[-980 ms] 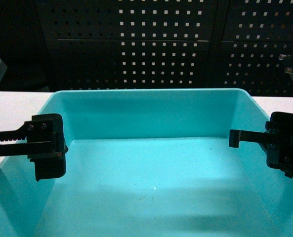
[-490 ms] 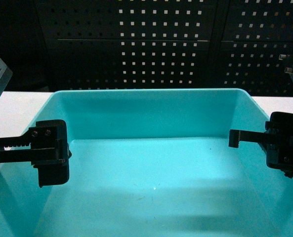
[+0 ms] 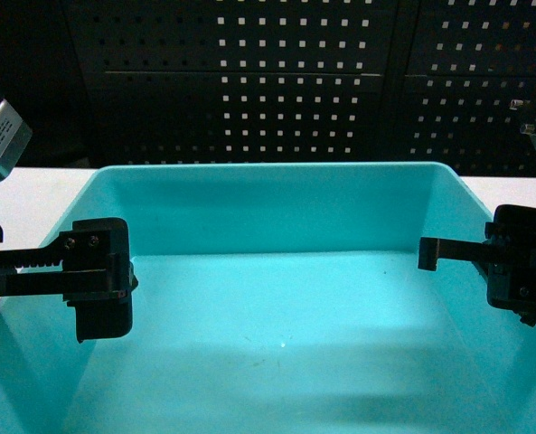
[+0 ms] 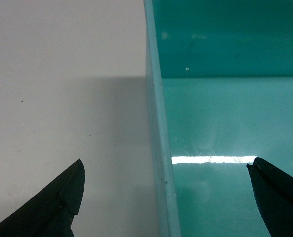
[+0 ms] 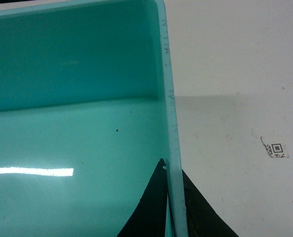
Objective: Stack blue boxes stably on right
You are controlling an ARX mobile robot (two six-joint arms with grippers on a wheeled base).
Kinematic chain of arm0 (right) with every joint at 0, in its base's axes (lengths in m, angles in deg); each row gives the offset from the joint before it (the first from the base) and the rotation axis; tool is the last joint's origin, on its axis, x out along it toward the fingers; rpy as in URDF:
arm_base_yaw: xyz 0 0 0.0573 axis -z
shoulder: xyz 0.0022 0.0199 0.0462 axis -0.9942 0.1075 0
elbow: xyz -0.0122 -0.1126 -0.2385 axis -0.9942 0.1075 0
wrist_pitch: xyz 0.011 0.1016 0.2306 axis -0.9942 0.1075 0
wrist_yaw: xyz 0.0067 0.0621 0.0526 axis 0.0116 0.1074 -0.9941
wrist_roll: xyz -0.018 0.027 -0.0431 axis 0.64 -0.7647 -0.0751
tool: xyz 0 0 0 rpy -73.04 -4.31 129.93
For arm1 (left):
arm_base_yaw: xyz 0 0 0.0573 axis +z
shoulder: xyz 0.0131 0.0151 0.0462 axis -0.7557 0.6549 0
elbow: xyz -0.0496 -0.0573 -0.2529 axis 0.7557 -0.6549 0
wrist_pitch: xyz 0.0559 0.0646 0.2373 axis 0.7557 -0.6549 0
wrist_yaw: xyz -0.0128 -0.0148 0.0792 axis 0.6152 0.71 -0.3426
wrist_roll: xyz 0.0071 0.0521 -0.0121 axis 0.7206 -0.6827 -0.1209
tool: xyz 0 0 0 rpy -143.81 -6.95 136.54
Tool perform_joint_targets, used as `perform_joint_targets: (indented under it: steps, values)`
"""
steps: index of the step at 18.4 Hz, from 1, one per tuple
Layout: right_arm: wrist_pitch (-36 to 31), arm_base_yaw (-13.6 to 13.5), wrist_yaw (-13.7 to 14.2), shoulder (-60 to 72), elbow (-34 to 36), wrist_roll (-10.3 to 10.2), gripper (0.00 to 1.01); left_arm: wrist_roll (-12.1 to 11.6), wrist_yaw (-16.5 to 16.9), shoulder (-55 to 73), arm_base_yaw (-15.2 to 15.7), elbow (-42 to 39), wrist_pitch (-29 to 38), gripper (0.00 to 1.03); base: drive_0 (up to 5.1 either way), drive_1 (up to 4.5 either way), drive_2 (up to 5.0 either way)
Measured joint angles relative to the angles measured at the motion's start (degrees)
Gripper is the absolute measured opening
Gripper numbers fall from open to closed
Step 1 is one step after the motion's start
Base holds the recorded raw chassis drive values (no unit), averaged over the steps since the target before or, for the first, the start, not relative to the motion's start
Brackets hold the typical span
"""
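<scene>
white table (image 4: 62,74), small square code sticker (image 5: 275,147) on it, dark perforated panel (image 3: 295,81) behind, lit square holes

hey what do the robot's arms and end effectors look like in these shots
Both end effectors, left and right, are matte black with blocky bodies and small screws. The left shows a toothed rack bar. In the wrist views the fingertips taper to dark points. Grey camera housings sit above each arm.

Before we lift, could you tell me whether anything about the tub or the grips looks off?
One asymmetry: the right gripper pinches the turquoise tub wall, while the left gripper straddles its wall with fingers apart. Only small specks and scuffs mark the tub; no spill or damage shows.
</scene>
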Motion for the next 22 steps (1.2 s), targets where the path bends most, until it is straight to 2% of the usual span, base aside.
perform_joint_targets:
  steps: [12, 13, 17, 19, 20, 21, 22]
  values:
    - [0.0, 0.0, 0.0, 0.0, 0.0, 0.0, 0.02, 0.6, -0.3, 0.0, -1.6, 0.3, -1.6, 0.98, 0.0, 0.00, 0.0]
    - [0.0, 0.0, 0.0, 0.0, 0.0, 0.0, 0.02, 0.6, -0.3, 0.0, -1.6, 0.0, -1.1, 0.93, 0.0, 0.00, 0.0]
    - [0.0, 0.0, 0.0, 0.0, 0.0, 0.0, 0.02, 1.8, -0.3, -0.7, -1.5, -0.5, -1.6, 0.53, 0.0, 0.00, 0.0]
    - [0.0, 0.0, 0.0, 0.0, 0.0, 0.0, 0.02, 2.2, -0.3, -0.9, -1.5, -0.5, -1.9, 0.22, 0.0, 0.00, 0.0]
    - [0.0, 0.0, 0.0, 0.0, 0.0, 0.0, 0.02, 2.1, -0.8, -0.9, -1.4, -0.8, -1.7, 0.11, 0.0, 0.00, 0.0]
    - [0.0, 0.0, 0.0, 0.0, 0.0, 0.0, 0.02, 2.4, -1.3, -1.2, -1.1, -1.1, -1.4, 0.01, 0.0, 0.00, 0.0]
    - [0.0, 0.0, 0.0, 0.0, 0.0, 0.0, 0.02, 2.5, -1.4, -1.2, -1.1, -1.1, -1.3, 0.02, 0.0, 0.00, 0.0]
